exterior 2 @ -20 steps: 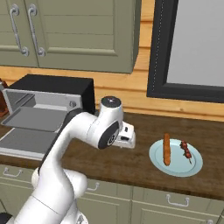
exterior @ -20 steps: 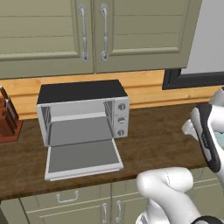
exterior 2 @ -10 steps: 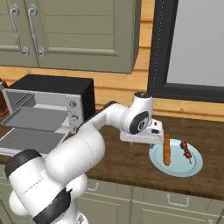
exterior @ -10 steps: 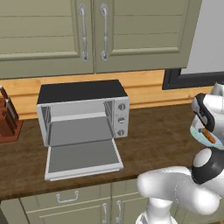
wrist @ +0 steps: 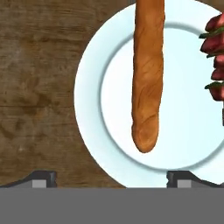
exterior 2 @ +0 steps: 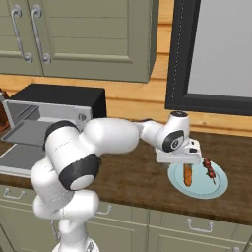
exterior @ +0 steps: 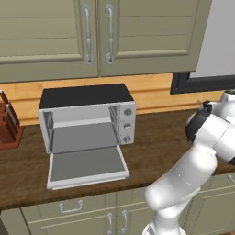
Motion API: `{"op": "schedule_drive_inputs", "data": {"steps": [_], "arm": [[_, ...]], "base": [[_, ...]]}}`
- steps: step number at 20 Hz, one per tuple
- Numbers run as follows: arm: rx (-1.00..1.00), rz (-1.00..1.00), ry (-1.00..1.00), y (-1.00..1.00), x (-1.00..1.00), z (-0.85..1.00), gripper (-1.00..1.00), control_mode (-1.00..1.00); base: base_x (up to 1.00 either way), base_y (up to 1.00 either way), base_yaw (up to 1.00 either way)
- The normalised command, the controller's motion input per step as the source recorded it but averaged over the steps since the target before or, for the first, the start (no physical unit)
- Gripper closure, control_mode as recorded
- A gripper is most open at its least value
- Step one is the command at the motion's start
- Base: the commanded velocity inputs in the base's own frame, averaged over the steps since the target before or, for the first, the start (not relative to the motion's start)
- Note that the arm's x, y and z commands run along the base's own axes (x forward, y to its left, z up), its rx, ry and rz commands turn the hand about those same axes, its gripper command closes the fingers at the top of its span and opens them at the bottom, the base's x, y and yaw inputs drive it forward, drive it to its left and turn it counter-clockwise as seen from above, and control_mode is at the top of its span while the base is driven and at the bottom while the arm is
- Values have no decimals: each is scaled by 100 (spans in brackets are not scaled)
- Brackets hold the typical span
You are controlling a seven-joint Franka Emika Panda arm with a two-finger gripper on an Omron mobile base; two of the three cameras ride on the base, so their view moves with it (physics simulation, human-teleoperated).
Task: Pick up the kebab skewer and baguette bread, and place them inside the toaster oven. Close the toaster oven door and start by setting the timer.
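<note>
Glossy white rounded arm segments (exterior 2: 106, 138) are showing dark grey joint bands; a white boxy two-finger gripper (exterior 2: 184, 157) is carrying small dark fingertips (wrist: 43, 178).

Wooden counter (exterior 2: 133, 182): toaster oven (exterior: 87, 119), plate (exterior 2: 216, 186)

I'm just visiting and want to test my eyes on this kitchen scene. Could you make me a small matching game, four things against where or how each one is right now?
Things:
1. baguette bread
2. kebab skewer
3. toaster oven door
4. gripper

States:
A. dropped open, lying flat
B. open, above the plate's edge
C. lying along the plate's middle
D. lying near the plate's side, beside the loaf

Pairs: 1-C, 2-D, 3-A, 4-B
</note>
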Motion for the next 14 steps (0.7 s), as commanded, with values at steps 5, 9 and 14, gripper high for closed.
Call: {"op": "schedule_drive_inputs", "data": {"steps": [5, 9, 14], "arm": [[0, 6, 9, -62, 59, -43, -100, -100], [6, 6, 6, -31, 37, -38, -100, -100], [11, 4, 3, -24, 43, -21, -100, -100]], "base": [[0, 0, 0], [0, 0, 0], [0, 0, 0]]}}
